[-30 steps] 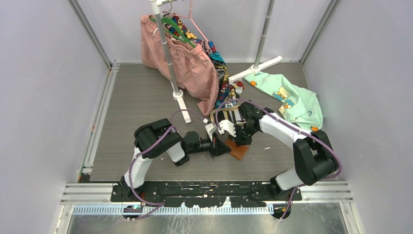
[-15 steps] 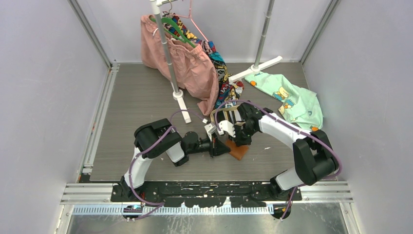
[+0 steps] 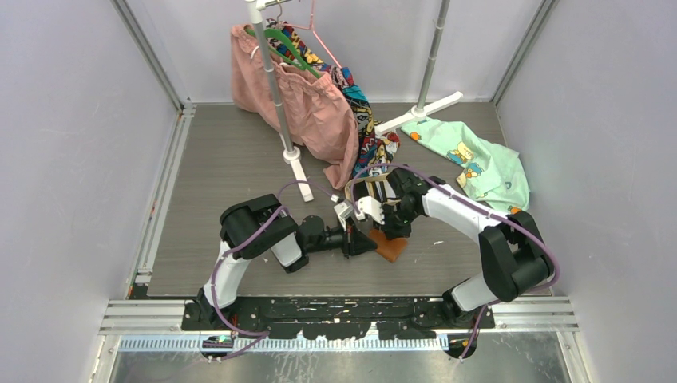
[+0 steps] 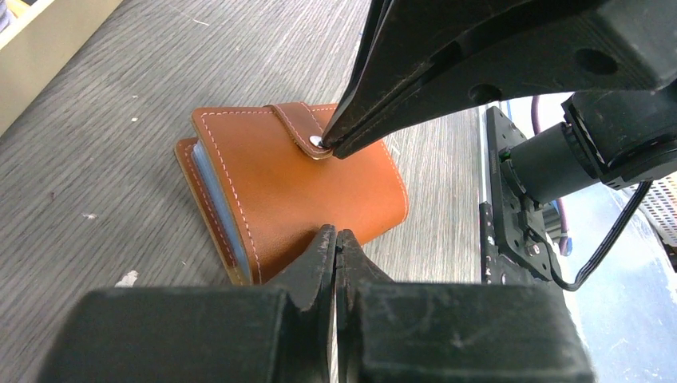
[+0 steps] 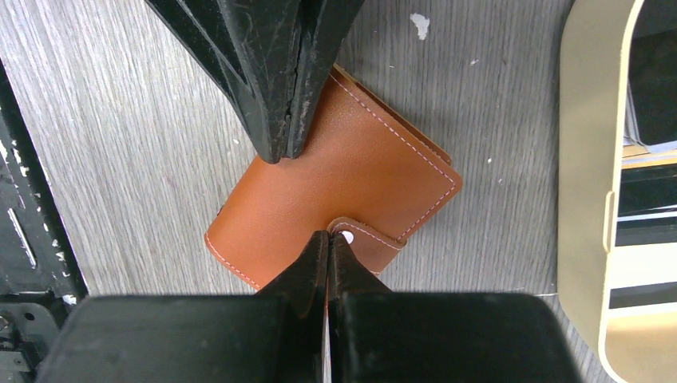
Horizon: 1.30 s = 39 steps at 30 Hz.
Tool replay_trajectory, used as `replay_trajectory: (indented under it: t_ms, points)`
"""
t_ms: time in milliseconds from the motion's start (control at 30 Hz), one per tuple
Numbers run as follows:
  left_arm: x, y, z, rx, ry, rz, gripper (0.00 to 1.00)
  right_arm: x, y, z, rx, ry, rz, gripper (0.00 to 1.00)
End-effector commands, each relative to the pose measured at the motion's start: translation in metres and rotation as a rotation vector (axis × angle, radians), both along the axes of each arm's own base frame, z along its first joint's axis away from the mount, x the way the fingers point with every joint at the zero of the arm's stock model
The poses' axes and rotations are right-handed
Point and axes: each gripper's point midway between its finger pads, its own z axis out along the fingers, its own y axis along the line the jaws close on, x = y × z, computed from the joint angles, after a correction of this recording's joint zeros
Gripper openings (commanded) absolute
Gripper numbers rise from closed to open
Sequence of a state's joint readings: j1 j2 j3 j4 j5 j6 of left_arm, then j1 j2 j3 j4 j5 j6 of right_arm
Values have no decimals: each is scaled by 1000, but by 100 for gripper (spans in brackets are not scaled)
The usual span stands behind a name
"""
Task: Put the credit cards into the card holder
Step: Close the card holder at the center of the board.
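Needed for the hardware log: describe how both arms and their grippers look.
The left arm and right arm have white link shells and bulky black joint housings, with a purple cable looping alongside each. The left gripper and right gripper are matte black, their wedge-shaped fingers tapering to narrow, scuffed tips. No markings are readable.

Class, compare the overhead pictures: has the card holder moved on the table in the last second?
No. The card holder sits in the same spot, equally far from the white rack foot.
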State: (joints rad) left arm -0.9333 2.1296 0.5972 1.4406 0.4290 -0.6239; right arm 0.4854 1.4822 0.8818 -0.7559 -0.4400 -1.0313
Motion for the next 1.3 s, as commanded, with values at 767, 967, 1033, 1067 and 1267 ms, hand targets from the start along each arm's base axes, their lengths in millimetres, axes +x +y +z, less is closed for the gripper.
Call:
replay_trajectory:
  t_ms: [767,967,1033,1067,1267]
  points:
    - [0,-4,8,1,-91,-12,0,-30,-6,-38,-173,98,97,1]
    - [1,-1,7,6,-89,0,0,-30,-4,-40,-191,90,106,1]
    - [0,0,6,9,-86,5,0,-29,-3,-41,-195,87,100,1]
    - [0,1,6,12,-85,7,0,-29,-3,-41,-198,86,99,1]
    - [1,5,2,23,-74,25,0,-23,0,-40,-194,72,66,1]
